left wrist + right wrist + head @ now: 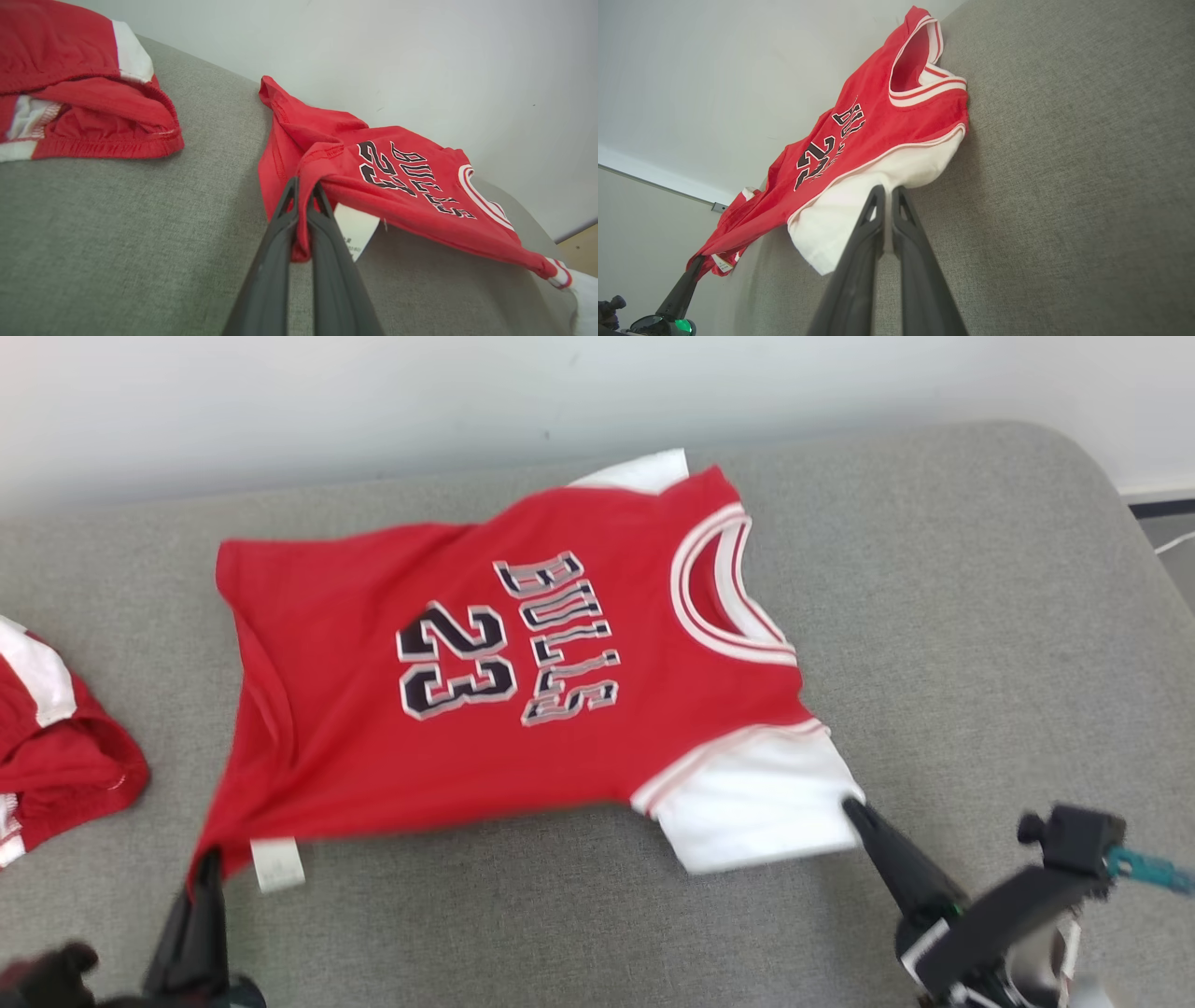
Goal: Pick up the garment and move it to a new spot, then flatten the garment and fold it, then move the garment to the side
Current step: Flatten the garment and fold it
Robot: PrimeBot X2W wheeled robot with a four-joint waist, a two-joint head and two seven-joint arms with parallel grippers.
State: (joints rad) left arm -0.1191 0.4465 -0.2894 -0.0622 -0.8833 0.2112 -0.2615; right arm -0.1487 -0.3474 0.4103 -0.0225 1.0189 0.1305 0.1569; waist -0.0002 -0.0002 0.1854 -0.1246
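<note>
Gray desk (980,616) holds the shirt (485,709); left fingers (207,879) pinch its hem (245,829), right fingers (864,818) its sleeve (756,793); tugging could slip it.

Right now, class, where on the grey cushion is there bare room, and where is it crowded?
Bare: the grey cushion right of the jersey, collar side, to the rounded corner; the near strip between the left end effector and the right end effector. Crowded: the left side, where a second red garment lies close to the jersey's hem.
</note>
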